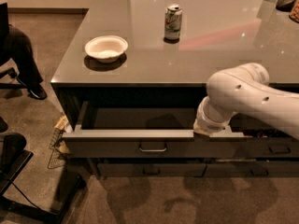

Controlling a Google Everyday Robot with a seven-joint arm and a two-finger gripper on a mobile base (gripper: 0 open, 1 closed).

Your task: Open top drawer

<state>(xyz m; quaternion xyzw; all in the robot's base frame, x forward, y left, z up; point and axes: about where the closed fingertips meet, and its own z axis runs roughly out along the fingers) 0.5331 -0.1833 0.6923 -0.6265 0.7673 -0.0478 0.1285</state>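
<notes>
We see the top drawer [107,148] standing open below the table's [219,55] front edge, its handle [153,147] untouched. Our gripper [206,129] sits at the drawer front's upper lip, right of the handle; we cannot tell its state. A bowl [106,47] rests near the left edge, a can [173,22] farther back.

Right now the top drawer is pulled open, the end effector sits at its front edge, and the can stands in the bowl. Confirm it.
One thing is wrong: the can stands on the counter, apart from the bowl, not in it. The camera view shows this. The rest holds: the top drawer is pulled open, and the end effector sits at its front edge.
</notes>
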